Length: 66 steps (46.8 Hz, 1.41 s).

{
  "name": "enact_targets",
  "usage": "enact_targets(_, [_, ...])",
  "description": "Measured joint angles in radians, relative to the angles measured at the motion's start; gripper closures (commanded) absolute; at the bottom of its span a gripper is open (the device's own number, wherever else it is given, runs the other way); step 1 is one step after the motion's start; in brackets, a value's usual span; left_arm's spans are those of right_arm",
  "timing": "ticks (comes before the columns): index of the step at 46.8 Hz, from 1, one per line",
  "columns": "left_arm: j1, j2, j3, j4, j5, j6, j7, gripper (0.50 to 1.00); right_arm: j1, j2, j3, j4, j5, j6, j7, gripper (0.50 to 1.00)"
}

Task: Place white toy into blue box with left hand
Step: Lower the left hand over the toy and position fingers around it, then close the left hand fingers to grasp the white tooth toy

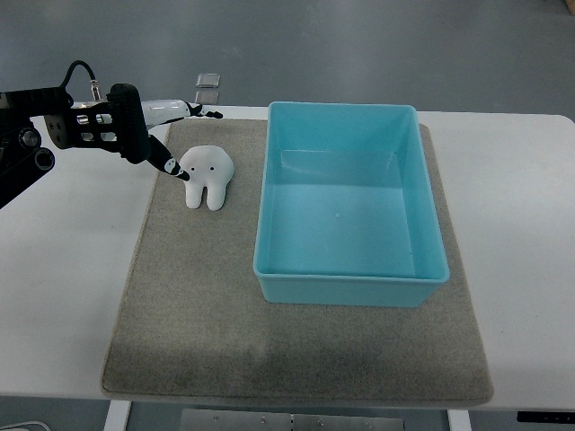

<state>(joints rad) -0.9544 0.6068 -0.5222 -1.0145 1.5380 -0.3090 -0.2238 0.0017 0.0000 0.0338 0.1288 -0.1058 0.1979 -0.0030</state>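
A white tooth-shaped toy (207,175) lies on the grey mat (198,296), just left of the blue box (350,287). My left hand (166,144) reaches in from the left edge and hovers at the toy's upper left. Its fingers are spread: one dark fingertip (182,175) touches the toy's left side, while another finger (202,111) points right above the toy. Nothing is held. The box stands open with nothing inside. The right arm is out of view.
The mat lies on a white table (521,224). A small grey square plate (207,80) sits on the floor beyond the table's far edge.
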Motion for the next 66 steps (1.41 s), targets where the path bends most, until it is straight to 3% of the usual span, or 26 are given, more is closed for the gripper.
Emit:
enact_targets(8, [-0.018, -0.028, 0.061, 0.023, -0.001, 0.071, 0.004, 0.506, 0.000, 0.000, 0.000, 0.000, 0.000, 0.000, 0.000, 0.564])
enact_targets(66, [-0.009, -0.098, 0.128, 0.110, -0.007, 0.131, 0.004, 0.521, 0.000, 0.000, 0.000, 0.000, 0.000, 0.000, 0.000, 0.564])
